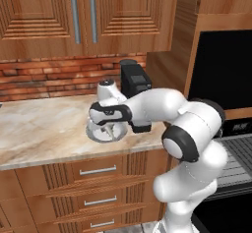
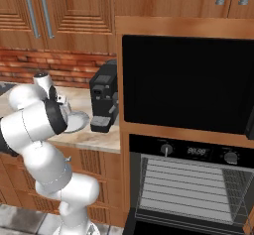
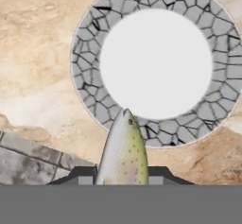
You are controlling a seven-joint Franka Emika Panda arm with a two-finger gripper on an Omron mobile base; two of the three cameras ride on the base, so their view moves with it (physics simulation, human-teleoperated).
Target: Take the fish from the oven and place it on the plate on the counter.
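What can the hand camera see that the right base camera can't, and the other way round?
Only the hand view shows the fish, held between the fingers with its head over the plate's near rim. Only the right base view shows the oven with its wire racks, the black coffee machine and the robot's white arm. Both show the plate on the beige counter.

Speckled silver and yellow-green fish [image 3: 124, 152] sits clamped between the fingers [image 3: 82, 175], nose over the plate's [image 3: 85, 76] cracked-grey rim, above the worktop [image 3: 38, 53].
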